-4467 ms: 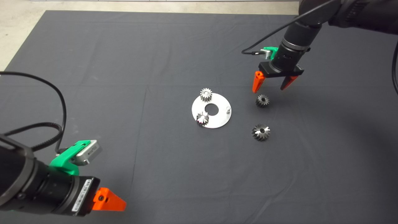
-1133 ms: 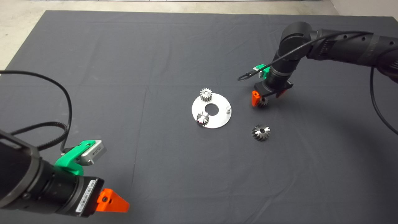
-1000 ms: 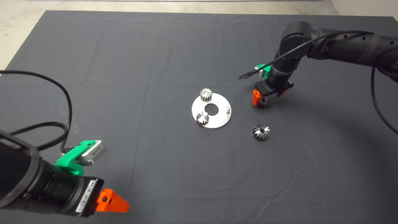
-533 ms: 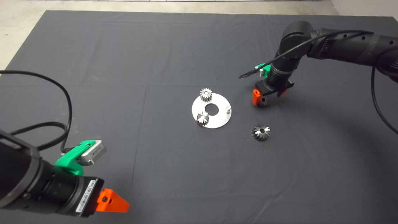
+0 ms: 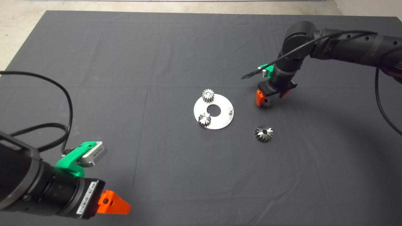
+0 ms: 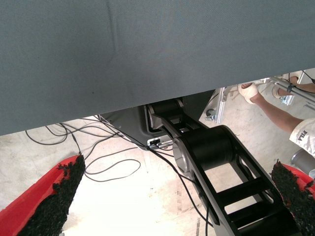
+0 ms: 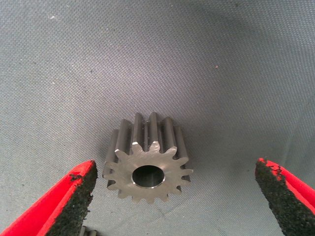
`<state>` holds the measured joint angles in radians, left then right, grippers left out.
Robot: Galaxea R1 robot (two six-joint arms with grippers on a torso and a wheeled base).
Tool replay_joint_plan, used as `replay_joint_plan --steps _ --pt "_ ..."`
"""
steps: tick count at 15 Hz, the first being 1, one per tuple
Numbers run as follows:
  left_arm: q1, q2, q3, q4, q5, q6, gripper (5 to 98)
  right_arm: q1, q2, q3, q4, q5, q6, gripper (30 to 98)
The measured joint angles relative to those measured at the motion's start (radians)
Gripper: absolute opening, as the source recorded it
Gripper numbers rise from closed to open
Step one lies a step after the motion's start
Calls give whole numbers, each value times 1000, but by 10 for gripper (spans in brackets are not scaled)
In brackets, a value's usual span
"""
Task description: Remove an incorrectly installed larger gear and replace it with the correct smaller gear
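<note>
Covering the table, a dark grey mat (image 5: pixel 132 78) with faint fold creases carries all parts; pale floor borders its far edge. The left wrist view looks past the mat's edge to pale floor, loose cables (image 6: pixel 106 169), a black robot frame (image 6: pixel 216 162) and a person's arm (image 6: pixel 275 110). A round steel plate (image 5: pixel 220 121) lies near the mat's centre with two small silver gears (image 5: pixel 207 95) and a bare pin (image 5: pixel 230 110). The smaller gear (image 7: pixel 145 164) rests on the mat just beyond the plate toward the right edge, bore axis apparently upright, end face up. The right gripper (image 5: pixel 268 98) straddles it, jaws open, one finger (image 7: pixel 66 201) near the teeth, the other well clear. The larger gear (image 5: pixel 263 133) sits on the mat nearer the front edge, bore upward, apart from both. The left gripper (image 5: pixel 111 202) is parked at the front-left corner, jaws open. Compared with 4.5 s earlier, the right gripper has descended from above the smaller gear to around it; gears and plate are unmoved.
</note>
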<state>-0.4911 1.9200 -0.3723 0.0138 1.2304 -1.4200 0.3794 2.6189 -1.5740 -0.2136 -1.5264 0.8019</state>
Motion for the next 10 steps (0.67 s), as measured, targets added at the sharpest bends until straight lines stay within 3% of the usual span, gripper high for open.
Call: replay_joint_plan --steps 4,5,10 --pt "0 -3 0 0 0 0 977 0 2 0 0 0 3 803" --pt "0 -3 0 0 0 0 977 0 2 0 0 0 5 771" --pt "0 0 0 0 0 4 977 0 2 0 0 0 8 761"
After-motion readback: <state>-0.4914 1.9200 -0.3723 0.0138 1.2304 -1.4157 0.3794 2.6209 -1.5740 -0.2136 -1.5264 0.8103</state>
